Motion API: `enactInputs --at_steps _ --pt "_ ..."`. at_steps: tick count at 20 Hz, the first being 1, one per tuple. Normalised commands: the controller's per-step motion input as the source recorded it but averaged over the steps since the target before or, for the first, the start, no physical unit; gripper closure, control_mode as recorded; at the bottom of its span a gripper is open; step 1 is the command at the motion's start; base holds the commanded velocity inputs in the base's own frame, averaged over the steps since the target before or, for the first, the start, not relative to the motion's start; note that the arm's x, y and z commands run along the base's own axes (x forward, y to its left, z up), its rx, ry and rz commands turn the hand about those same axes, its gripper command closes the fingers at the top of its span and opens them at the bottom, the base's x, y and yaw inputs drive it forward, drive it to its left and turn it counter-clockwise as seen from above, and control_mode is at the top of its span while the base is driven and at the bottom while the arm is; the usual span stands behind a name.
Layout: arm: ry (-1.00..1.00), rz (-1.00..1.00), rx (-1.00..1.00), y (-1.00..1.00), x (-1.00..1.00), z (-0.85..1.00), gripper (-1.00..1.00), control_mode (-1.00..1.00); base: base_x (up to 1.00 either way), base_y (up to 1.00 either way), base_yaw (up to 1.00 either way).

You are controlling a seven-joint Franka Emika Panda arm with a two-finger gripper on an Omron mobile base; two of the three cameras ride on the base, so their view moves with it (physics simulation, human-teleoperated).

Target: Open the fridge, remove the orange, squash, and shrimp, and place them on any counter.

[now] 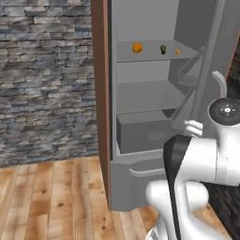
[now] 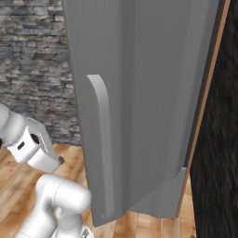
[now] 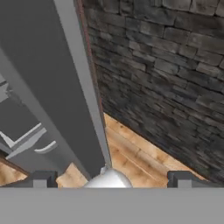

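Three foods are sitting on the upper shelf (image 1: 154, 55) of the fridge (image 1: 140, 103), whose door (image 2: 139, 93) is standing only partly open: the orange (image 1: 137, 48) toward the hinge-free side, the squash (image 1: 163, 49) beside it, and the shrimp (image 1: 177, 52) nearest the door. So we are judging the opening step still under way and the fetching not yet begun. Our pincer (image 3: 111, 179) is hanging with its tips spread wide and nothing between them, looking along the edge of the door toward the stone wall (image 3: 175, 78) and the wooden floor (image 3: 131, 153).

Next we are expecting to swing the arm around the door's edge and push the door wider from its inner side. The door's handle (image 2: 103, 139) and free edge are lying close beside the arm, and the brown panel (image 1: 101, 93) is bounding the fridge on its other side, so the way in is a narrow one. Open floor is lying wallward of the fridge for backing off.
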Motion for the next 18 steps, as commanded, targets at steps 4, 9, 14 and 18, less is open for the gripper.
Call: enactInputs --at_steps 4,9,14,18 --pt "-0.12 -0.32 -0.11 0.66 -0.62 0.41 -1.0 -1.0 0.0 0.0 0.0" --pt "-0.18 -0.27 -0.19 0.83 0.29 0.37 -1.0 -1.0 0.0 0.0 0.0" --pt "-0.05 -0.27 -0.17 0.24 1.0 0.11 -1.0 -1.0 0.0 0.0 0.0" --pt "0.0 -0.32 -0.19 0.0 1.0 -0.1 -1.0 -1.0 0.0 0.0 0.0"
